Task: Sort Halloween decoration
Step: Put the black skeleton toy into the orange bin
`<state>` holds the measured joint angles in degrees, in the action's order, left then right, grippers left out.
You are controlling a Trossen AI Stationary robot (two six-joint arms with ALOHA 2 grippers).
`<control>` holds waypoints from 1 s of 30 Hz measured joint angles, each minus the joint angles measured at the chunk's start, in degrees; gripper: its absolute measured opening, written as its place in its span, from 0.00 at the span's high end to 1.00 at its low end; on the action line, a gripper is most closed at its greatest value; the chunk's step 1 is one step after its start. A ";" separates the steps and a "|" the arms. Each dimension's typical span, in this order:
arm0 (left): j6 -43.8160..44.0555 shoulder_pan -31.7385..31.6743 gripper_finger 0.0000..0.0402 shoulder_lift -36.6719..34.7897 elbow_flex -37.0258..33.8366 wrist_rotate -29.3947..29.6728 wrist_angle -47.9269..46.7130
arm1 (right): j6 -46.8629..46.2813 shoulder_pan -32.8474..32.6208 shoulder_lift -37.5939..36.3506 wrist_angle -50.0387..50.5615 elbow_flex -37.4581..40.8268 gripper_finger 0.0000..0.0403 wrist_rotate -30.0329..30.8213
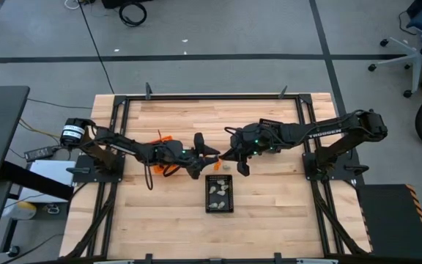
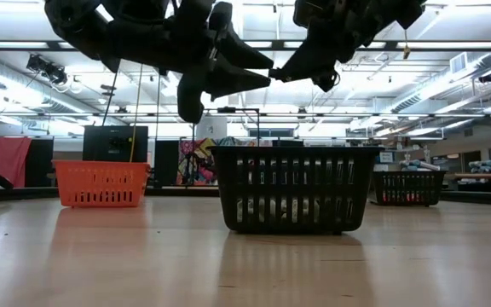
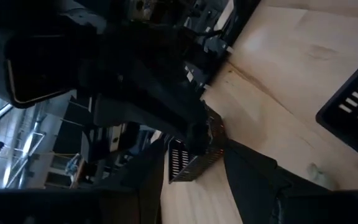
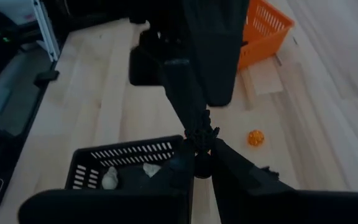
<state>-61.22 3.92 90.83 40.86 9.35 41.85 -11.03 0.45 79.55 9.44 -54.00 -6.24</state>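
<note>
While your right gripper (image 4: pixel 197 149) pinches a tiny black piece (image 4: pixel 199 132) above mid-table | left gripper (image 1: pixel 205 149) spread, touching it | black mesh bin (image 1: pixel 220 193) just toward the front edge.

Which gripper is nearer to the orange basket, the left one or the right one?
Left. The left gripper is just beside the orange basket, toward the table's middle. The right gripper is beyond it, farther from the basket.

Two dark jointed arms, white lettering on the right arm (image 1: pixel 327 132), green indicator lights, black cabling
</note>
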 joint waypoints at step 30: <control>-1.10 0.00 0.94 0.00 -0.02 -0.12 2.16 | -1.18 0.00 0.00 -3.20 0.00 0.88 -1.03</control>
<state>-62.32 3.92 90.83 40.84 9.23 44.01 -12.21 0.45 79.55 6.24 -54.00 -7.27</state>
